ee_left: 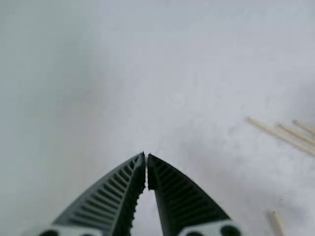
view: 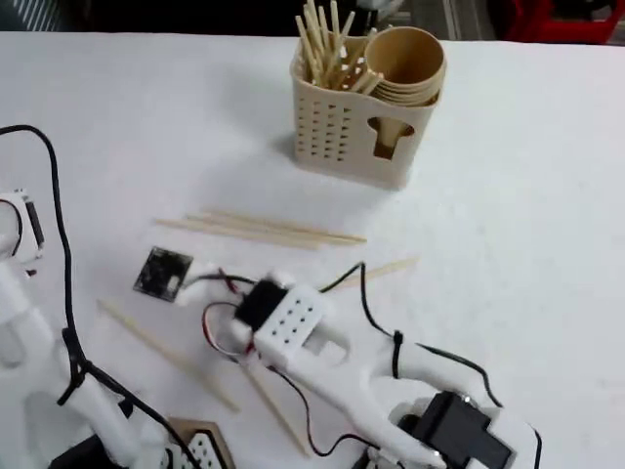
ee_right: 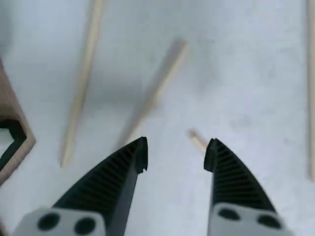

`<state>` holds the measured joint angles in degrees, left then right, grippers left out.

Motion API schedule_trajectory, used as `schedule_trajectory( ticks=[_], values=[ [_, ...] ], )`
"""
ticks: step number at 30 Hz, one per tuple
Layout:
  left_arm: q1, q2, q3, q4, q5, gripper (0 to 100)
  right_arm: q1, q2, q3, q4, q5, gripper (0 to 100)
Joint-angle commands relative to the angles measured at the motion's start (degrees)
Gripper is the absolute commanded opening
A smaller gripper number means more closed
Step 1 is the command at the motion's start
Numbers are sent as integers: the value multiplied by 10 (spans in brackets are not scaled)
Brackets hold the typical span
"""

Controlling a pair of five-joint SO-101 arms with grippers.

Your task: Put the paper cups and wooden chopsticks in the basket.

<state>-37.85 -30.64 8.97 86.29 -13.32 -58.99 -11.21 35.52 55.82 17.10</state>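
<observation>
Right gripper (ee_right: 175, 147) jaws spread apart, one chopstick (ee_right: 197, 140) end poking between them, loose chopsticks (ee_right: 81, 83) just ahead on the white table (view: 547, 195). Left gripper (ee_left: 146, 156) pinched closed over bare tabletop. Way beyond both, the basket (view: 342, 137) holds paper cups (view: 405, 59); dim room behind.

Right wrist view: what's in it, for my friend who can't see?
The arm's dark ridged jaws stand open over a white table, the tip of a pale wooden chopstick between them. More pale chopsticks lie beyond.
</observation>
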Motion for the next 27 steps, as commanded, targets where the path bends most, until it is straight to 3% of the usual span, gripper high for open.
schedule_trajectory(
  ticks=[1,13,15,18,27],
  values=[
    [-5,-12,-26,-2,-6,35,-7,-5,11,-58,3,200],
    [-2,-12,-25,-2,-4,35,-51,184,-73,-75,3,195],
    [-2,-12,-25,-2,-4,35,-50,207,-102,-45,6,155],
    [-2,-12,-25,-2,-4,35,-48,236,-143,-8,7,19],
    [-2,-12,-25,1,-4,35,-34,208,-199,80,7,18]
  ],
)
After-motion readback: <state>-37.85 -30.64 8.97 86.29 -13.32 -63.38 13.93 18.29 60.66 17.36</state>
